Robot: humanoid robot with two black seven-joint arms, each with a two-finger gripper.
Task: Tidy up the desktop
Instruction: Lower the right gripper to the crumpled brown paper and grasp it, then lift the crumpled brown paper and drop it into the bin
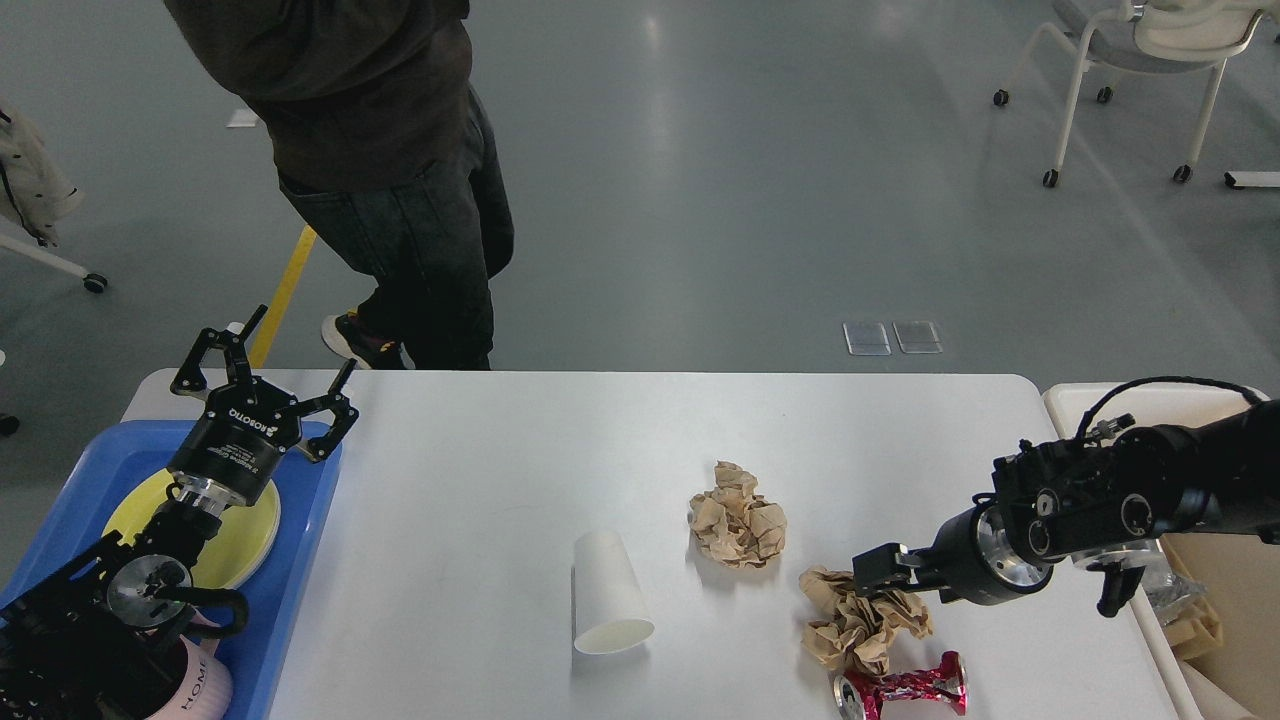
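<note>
The white desktop (pixel 520 450) carries a white paper cup (pixel 610 597) lying on its side, a crumpled brown paper ball (pixel 738 528), a second brown paper ball (pixel 850 630) and a crushed red can (pixel 905 690) near the front edge. My right gripper (pixel 872 578) reaches in from the right, its tip at the upper edge of the second paper ball; its dark fingers cannot be told apart. My left gripper (pixel 268 368) stands open and empty over the far end of the blue tray (pixel 300 570).
The blue tray at the left holds a yellow plate (pixel 250 525) and a pink mug (pixel 200 690). A cream bin (pixel 1235 600) with scrap in it stands off the right edge. A person (pixel 390 180) stands behind the far edge. A wheeled chair (pixel 1130 60) is far right.
</note>
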